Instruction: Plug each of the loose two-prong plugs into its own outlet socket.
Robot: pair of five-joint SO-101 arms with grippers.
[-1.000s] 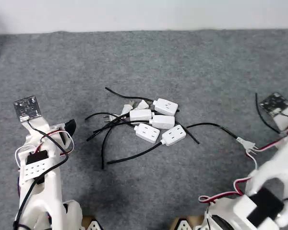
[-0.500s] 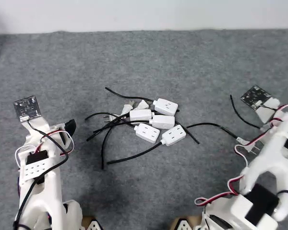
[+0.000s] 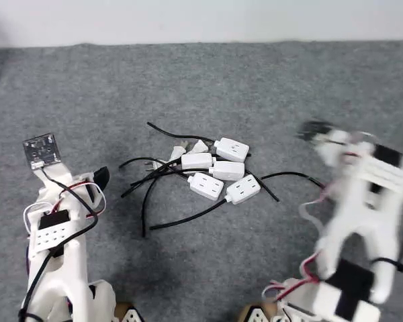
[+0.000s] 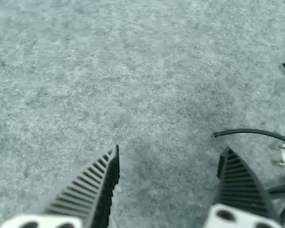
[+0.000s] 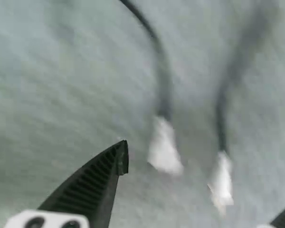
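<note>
Right end effector wide, empty. Two white two-prong plugs lie on the grey carpeted desk just ahead, between its jaws. Their black cords trail away from it, so long axes follow the approach. Left end effector also wide, empty, off to the side of the white outlet sockets. Right looks better lined up.

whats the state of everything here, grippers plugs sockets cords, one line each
left gripper, open, empty
right gripper, open, empty, hanging over two plugs
two plugs, lying loose, not plugged in
outlet sockets, heaped together, the slots that show are empty
black cords, tangled in the heap with the sockets
</note>
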